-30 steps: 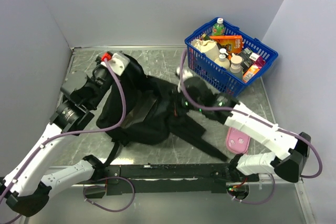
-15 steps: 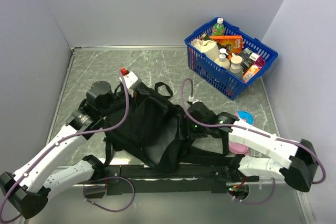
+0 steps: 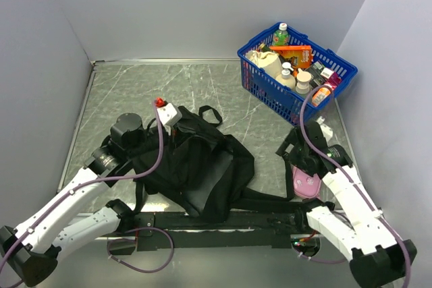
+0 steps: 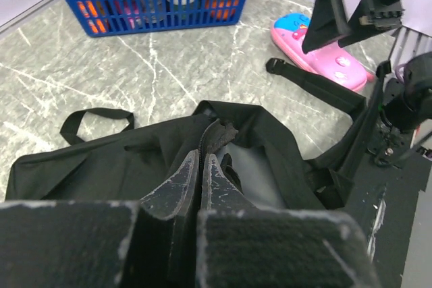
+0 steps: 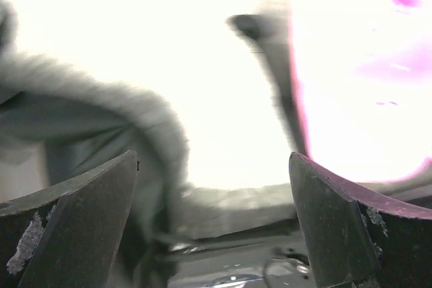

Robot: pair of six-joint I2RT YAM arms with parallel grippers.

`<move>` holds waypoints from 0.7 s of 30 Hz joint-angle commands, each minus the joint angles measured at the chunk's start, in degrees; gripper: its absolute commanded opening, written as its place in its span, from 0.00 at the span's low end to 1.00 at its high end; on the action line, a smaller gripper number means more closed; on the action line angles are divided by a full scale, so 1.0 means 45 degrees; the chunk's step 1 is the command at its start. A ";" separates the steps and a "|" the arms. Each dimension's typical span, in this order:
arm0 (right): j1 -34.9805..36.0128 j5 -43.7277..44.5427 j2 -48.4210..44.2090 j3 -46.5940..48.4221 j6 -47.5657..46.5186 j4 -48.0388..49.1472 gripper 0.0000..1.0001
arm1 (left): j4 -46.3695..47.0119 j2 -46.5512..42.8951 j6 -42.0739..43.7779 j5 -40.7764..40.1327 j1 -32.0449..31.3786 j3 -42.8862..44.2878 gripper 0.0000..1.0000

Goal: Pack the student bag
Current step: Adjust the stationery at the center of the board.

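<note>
The student bag [image 3: 199, 170] lies on the grey table [image 3: 202, 85], in the near middle, a little to the left. Its long straps [image 3: 270, 200] run to the right along the near edge, and its small top loop [image 3: 209, 112] points to the far side. The left gripper [image 3: 175, 126] is at the far left part of the bag. In the left wrist view its fingers [image 4: 182, 173] are pressed together, and they seem to pinch the fabric at the edge of the zipper opening. There the bag stands a little open and I can see a grey lining inside.

The right gripper [image 5: 214, 160] is spread wide with nothing between its fingers. In the top view it hangs to the right of the bag, apart from it, just above the far end of a pink case [image 3: 305, 181] that lies on the table. The right wrist view is very bright and blurred, so I cannot tell how close the gripper is to the case. A blue basket [image 3: 270, 92] full of small things stands at the far right corner, well apart from the bag.

I judge that the step in hand is to hold the mouth of the bag open while the other arm goes to fetch an item. Packing seems not yet begun, because I see nothing inside the opening. The next move probably calls for the right gripper to come down over the pink case, close across its narrow side and carry it to the opening. The left one should keep the edge lifted, because the soft fabric may fall shut.
</note>
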 commanded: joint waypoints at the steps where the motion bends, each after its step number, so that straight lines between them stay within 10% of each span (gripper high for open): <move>1: -0.1852 0.0294 0.0002 -0.0017 0.0238 -0.0827 1.00 | -0.0107 -0.0381 0.0191 0.0774 -0.0159 -0.0170 0.01; 10: -0.7005 -0.1095 0.1721 -0.0915 -0.1986 0.1399 1.00 | -0.0654 -0.0986 0.0249 0.0696 -0.0276 -0.0405 0.01; 21: -0.7618 -0.1294 0.4491 -0.0602 -0.3922 0.4194 1.00 | -0.0165 -0.1084 0.0112 0.0600 -0.0257 -0.0776 0.01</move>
